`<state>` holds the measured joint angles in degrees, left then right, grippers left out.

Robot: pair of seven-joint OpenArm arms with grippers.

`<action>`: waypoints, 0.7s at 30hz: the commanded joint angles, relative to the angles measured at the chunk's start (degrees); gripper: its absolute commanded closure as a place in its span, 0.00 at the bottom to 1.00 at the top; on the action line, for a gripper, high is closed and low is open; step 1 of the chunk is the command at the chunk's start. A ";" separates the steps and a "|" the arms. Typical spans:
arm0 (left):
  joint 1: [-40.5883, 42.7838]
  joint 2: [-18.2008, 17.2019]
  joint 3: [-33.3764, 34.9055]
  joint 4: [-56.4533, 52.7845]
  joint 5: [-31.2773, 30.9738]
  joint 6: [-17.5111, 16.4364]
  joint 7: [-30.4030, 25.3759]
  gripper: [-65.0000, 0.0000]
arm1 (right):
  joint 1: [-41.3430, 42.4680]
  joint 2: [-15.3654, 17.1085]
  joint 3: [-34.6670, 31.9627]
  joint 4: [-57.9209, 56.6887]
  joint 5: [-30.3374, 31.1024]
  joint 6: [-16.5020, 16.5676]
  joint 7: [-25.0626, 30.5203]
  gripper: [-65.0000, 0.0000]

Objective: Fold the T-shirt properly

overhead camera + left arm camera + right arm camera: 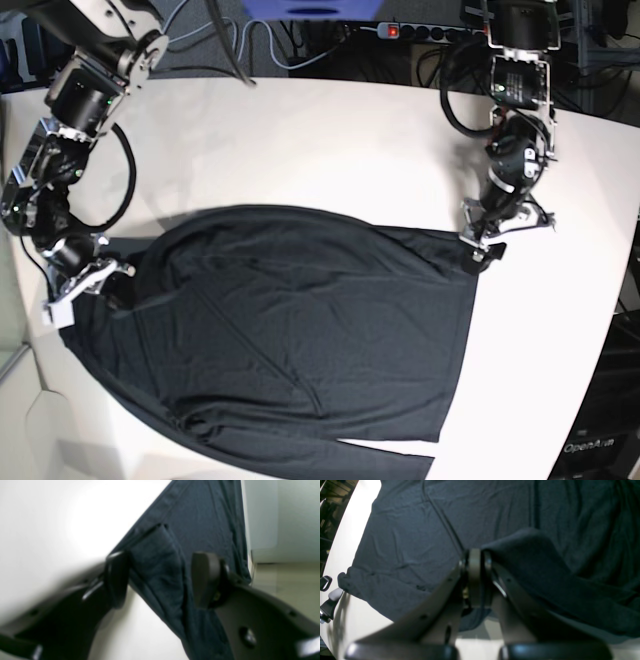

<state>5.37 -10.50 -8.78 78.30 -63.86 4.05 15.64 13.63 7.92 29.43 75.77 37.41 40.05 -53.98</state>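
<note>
My right gripper [475, 562] is pinching a fold of the T-shirt [300, 340]. My left gripper [160, 577] is spread, with the shirt's hem between its fingers.

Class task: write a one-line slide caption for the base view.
Two end effectors, left and right, at opposite edges of a black T-shirt on a white table.

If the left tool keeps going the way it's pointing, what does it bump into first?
Most likely the black soft-fabric T-shirt: a folded corner already lies between the open left tool fingers, with the white table just beneath. Depth is unclear.
</note>
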 commanded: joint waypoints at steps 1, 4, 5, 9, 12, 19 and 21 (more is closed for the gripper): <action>-1.01 -0.53 -0.06 0.77 -0.19 -1.20 -0.65 0.42 | 1.19 0.91 -0.02 0.85 1.32 -0.05 1.27 1.00; -1.01 -0.53 -0.06 0.77 -0.19 -1.20 -0.65 0.42 | 1.19 0.91 -0.02 0.85 1.32 -0.05 1.27 1.00; -1.01 -0.53 -0.06 0.77 -0.19 -1.20 -0.65 0.42 | 1.19 0.91 -0.02 0.85 1.32 -0.05 1.27 1.00; -1.72 -0.53 -0.06 0.69 -0.19 -1.20 -0.74 0.42 | 1.19 0.91 -0.02 0.85 1.32 -0.05 1.27 1.00; -1.81 -0.53 -0.15 0.69 -0.19 -1.20 -0.74 0.42 | 1.19 0.91 -0.02 0.85 1.32 -0.05 1.27 1.00; -3.39 -0.53 -0.15 -1.42 -0.19 -1.20 -0.74 0.43 | 0.39 0.91 -0.02 0.85 1.32 -0.05 1.27 1.00; -3.83 -0.53 -0.06 -1.78 -0.19 -1.29 -0.74 0.43 | 0.39 0.91 -0.02 0.85 1.32 -0.05 1.27 1.00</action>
<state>2.68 -10.50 -8.78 75.50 -63.86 3.55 15.66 12.73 7.92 29.43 75.75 37.41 40.05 -53.95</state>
